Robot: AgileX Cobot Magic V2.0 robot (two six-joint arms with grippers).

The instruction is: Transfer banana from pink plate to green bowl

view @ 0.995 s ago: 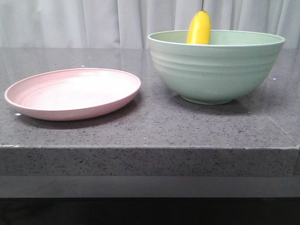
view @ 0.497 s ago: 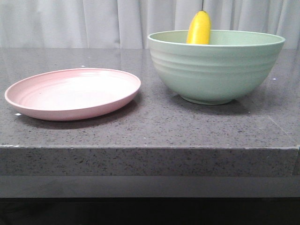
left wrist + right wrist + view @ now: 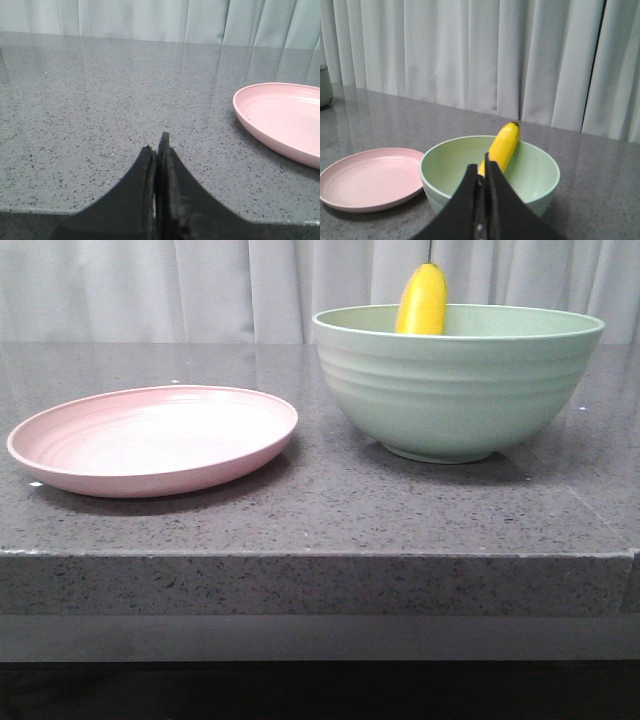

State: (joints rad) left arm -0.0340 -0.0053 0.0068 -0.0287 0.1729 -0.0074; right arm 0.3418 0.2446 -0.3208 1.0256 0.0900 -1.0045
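Front view shows the job looking done: the banana (image 3: 422, 300) stands in the bowl (image 3: 458, 380), leaning on the far wall with its dark tip poking above the rim, and the plate (image 3: 150, 440) beside the bowl lies bare on the counter (image 3: 320, 520). No arm shows in that view at all.

From the right wrist camera, the right gripper (image 3: 481, 172) sits back from the bowl and above it, fingers pressed together with nothing between them. The left gripper (image 3: 157, 145) is also closed and empty, low over the counter, with the plate off to one side and well apart from it.

So what is left, I'd say, is only to settle and stay clear. The banana looks propped rather than lying flat, so any knock to the bowl could tip it round or send it sliding down inside. That would do no harm to the task, but a nudge strong enough to shift the bowl is worth avoiding. If the right arm moves, I'd want it to pull away up and back, not across the rim. The left arm has no reason to go near the plate. Both are best parked where they are, or drawn home slowly.
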